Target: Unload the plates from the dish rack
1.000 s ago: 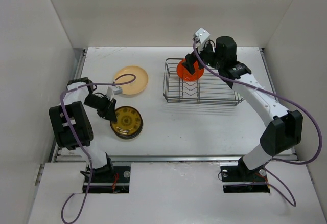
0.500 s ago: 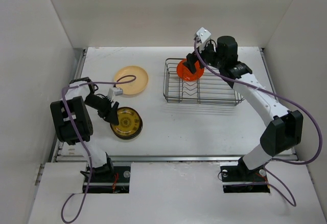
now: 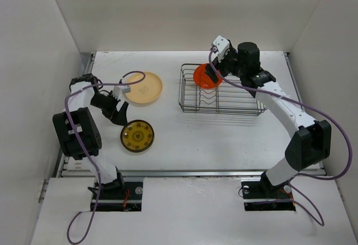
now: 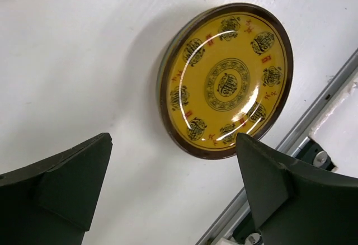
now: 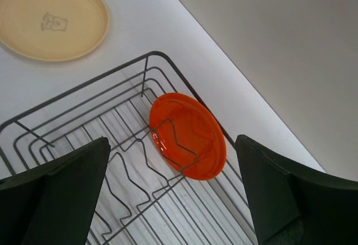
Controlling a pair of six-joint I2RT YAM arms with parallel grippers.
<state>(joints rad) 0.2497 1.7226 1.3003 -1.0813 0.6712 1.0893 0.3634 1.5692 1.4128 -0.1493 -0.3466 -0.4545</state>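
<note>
Peach plate (image 5: 53, 17) bears a small grey print, illegible.

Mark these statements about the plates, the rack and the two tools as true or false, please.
1. The yellow patterned plate lies flat on the table. True.
2. The left tool is shut on that plate. False: it is open and holds nothing.
3. The orange-red plate stands in the dish rack. True.
4. The peach plate is inside the rack. False: it lies on the table, to the left of the rack.
5. The right tool is open. True.
</note>
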